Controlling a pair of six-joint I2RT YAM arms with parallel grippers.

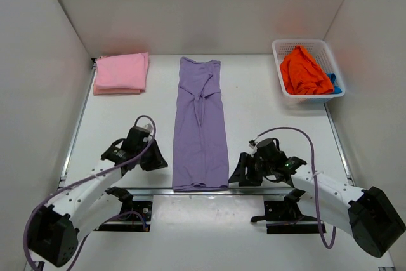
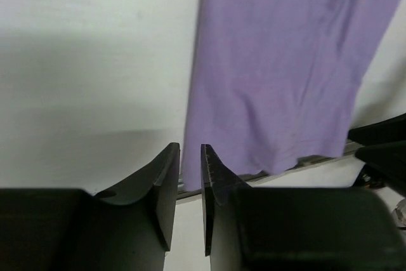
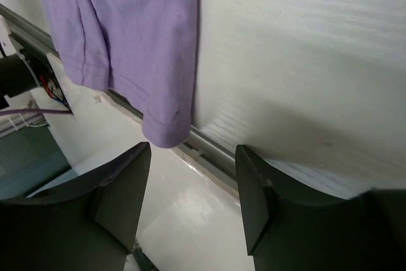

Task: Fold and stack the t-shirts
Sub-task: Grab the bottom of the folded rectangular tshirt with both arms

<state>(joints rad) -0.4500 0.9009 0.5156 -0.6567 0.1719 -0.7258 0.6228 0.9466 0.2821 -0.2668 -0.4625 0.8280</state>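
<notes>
Shirt [image 1: 200, 132] lies long on the counter [image 1: 266, 112]; left tool [image 2: 190, 152] nearly closed, right tool [image 3: 193, 150] spread, both empty.

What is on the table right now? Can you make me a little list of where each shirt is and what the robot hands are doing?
purple shirt: folded into a long strip, lying flat in the middle
pink shirt: folded, far left corner
orange shirt: crumpled in the white basket, far right
blue shirt: only a bit peeks out beside the orange one
left gripper: fingers almost together, holding nothing, by the purple shirt's near left corner
right gripper: open, empty, by its near right corner
</notes>
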